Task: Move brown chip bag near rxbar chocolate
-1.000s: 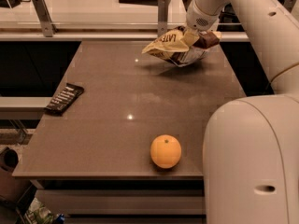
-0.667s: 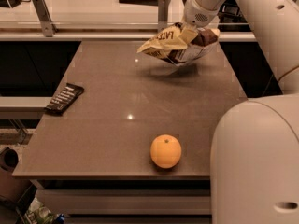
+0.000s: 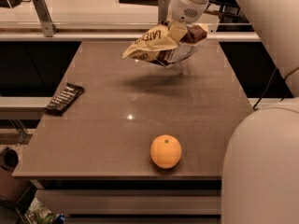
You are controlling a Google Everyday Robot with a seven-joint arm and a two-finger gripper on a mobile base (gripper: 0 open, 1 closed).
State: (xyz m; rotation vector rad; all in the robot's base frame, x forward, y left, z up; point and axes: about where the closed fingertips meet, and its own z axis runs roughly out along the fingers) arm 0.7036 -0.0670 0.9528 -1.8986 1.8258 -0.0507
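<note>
Nearest, the robot's white body [image 3: 261, 171] fills the lower right corner. Just past it, the orange [image 3: 166, 151] sits on the brown table [image 3: 107, 139], close to the front edge and a little right of centre. Farther back, the rxbar chocolate [image 3: 64, 98] lies flat and askew at the table's left edge (black wrapper, pale lettering too small to read).

Over the far part of the table, right of centre, the brown chip bag [image 3: 161, 48] hangs in the air, clear of the surface, with its shadow on the tabletop below it. Its crumpled yellow end points left, and the dark brown end is to the right. It is well apart from the rxbar chocolate, and also from the orange. The gripper [image 3: 179, 31] comes down from above and is clamped on the bag's top, with the white arm [image 3: 191, 1] rising behind it. Beyond the table runs a pale counter [image 3: 93, 13] carrying upright metal posts [image 3: 43, 14].
</note>
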